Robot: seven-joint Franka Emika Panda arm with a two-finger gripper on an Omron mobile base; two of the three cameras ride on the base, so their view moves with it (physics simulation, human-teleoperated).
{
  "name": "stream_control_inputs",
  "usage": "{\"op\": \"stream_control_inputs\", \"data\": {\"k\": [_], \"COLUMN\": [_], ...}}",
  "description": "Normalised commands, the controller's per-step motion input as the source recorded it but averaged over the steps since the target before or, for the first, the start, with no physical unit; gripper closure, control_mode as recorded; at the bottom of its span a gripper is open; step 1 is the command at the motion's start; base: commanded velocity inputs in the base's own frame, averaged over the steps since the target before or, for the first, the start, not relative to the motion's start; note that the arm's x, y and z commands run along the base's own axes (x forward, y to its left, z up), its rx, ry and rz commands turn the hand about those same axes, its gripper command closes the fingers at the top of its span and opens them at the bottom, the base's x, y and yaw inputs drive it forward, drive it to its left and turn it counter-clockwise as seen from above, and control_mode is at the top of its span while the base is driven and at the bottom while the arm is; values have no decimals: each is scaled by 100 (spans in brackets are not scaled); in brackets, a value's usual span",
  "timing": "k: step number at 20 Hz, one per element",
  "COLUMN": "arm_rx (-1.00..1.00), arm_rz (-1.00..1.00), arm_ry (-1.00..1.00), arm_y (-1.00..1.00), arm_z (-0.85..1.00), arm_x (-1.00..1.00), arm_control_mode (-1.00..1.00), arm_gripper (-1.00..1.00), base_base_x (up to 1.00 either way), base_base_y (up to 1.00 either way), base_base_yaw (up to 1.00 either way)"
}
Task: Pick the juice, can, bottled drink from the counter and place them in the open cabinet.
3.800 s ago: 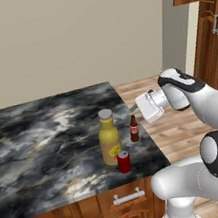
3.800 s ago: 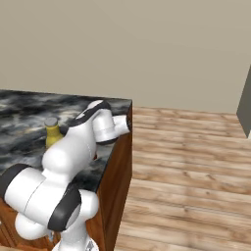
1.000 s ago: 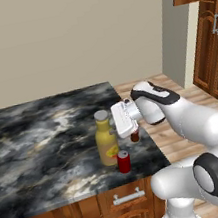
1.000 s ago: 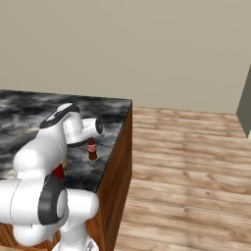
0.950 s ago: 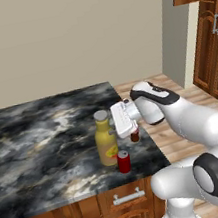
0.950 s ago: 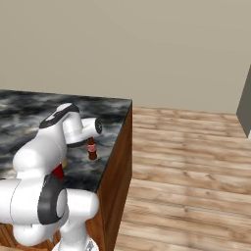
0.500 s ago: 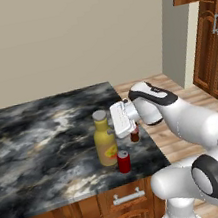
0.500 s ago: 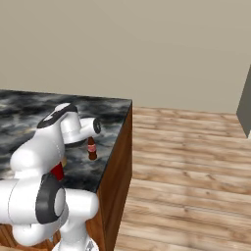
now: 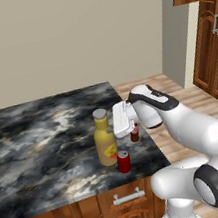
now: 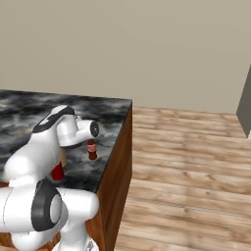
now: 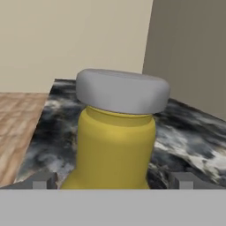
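Juice (image 11: 115,145) neck between spread tool (image 11: 114,180) fingers, upright on counter (image 9: 35,139).

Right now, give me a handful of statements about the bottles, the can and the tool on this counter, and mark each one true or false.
1. The tall yellow bottle with a grey cap stands upright on the black and grey marbled counter. True.
2. The tool is shut on the yellow bottle's neck. False: its fingers stand wide apart on either side of the neck, not yet closed.
3. The small red can with a silver top lies on its side. False: it stands upright near the counter's front edge.
4. The small dark brown bottle with a red label stands on the counter near its right end. True.
5. The yellow bottle is taller than the red can. True.
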Motion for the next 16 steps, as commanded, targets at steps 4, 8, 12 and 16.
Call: {"op": "stream_control_inputs", "data": {"k": [4,8,12,16], "arm_rx": [0,2,2,0], "arm_rz": [-9,-2,0,0], "arm_ry": [0,0,1,0], "arm_y": [0,9,11,0], "arm_z": [0,1,1,0], "arm_x": [0,0,0,0], "arm_control_mode": [-100,-100,-100,-100], "arm_gripper": [-100,-100,-100,-100], "base_base_x": [0,0,0,0], "base_base_y": [0,0,0,0], "base_base_yaw": [0,0,0,0]}}
